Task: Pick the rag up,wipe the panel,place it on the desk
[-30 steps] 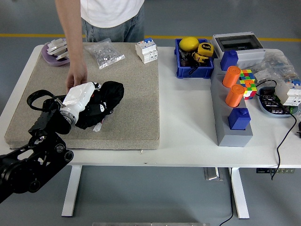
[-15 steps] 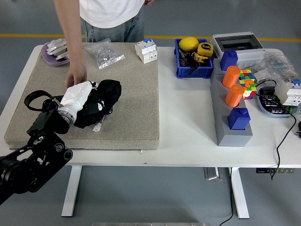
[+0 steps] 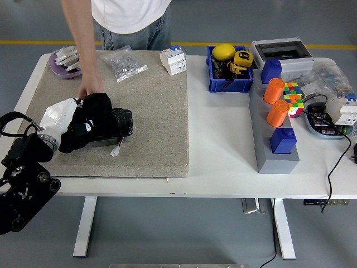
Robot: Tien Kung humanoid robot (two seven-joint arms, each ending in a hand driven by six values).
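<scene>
The black rag (image 3: 96, 116) is bunched against a black pack on the left part of the speckled beige mat (image 3: 150, 111). My left hand (image 3: 62, 114), wrapped in a white cover, comes in from the lower left and is shut on the rag's left side. A small white plug on wires trails from the pack under the rag. A person stands at the far side; their hand (image 3: 89, 89) rests on the mat, touching the rag's top edge. My right arm is out of view.
On the mat's far edge are a purple tray (image 3: 64, 60), a clear bag of parts (image 3: 122, 62) and a white breaker (image 3: 173, 59). To the right stand a blue bin (image 3: 228, 72), a grey fixture with orange cylinders (image 3: 276, 100) and a colour cube (image 3: 293, 95).
My left hand has dragged the rag leftward along the black pack, and the arm has drawn back toward the left edge. The person's hand has stayed roughly in place.
</scene>
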